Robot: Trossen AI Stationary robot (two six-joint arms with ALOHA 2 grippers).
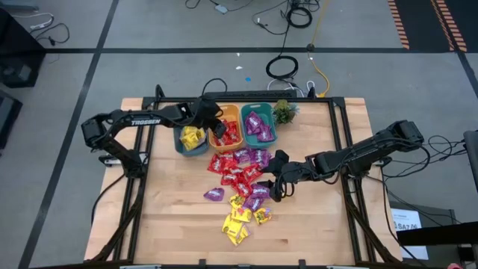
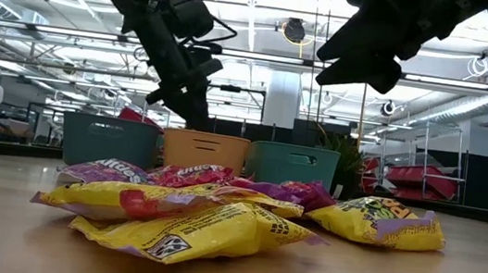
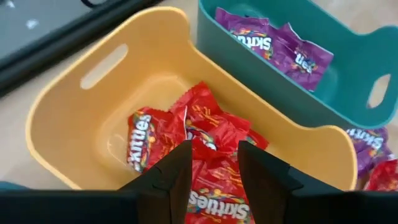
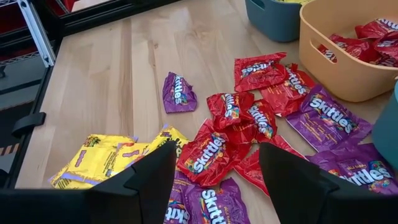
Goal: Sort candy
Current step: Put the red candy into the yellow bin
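Loose candy [image 1: 240, 173] lies in a pile mid-table: red and purple packets, with yellow ones [image 1: 237, 221] nearer the front edge. Three bins stand behind it: a blue one [image 1: 181, 143] with yellow packets, an orange one [image 1: 224, 113] with red packets [image 3: 144, 138], and a teal one [image 1: 272, 128] with purple packets. My left gripper [image 3: 214, 155] hangs over the orange bin [image 3: 74, 118], part open above the red packets. My right gripper [image 4: 217, 155] hovers open above the pile's right side [image 1: 275, 185], over red packets [image 4: 211, 152], touching nothing. My left gripper holds nothing between its two parted fingers, which slant down into the orange bin from the table's left. Red packets in the bin show past the fingertips. Whether the lower part of the one nearest the fingertips rests on the red packets beneath, I cannot tell.
A small green plant [image 1: 284, 112] stands to the right of the teal bin. A lone purple packet [image 1: 214, 194] lies left of the pile. Bare wood [image 1: 172, 209] spreads left and right of the candy. Black frame rails [image 1: 351, 187] run along the table's sides.
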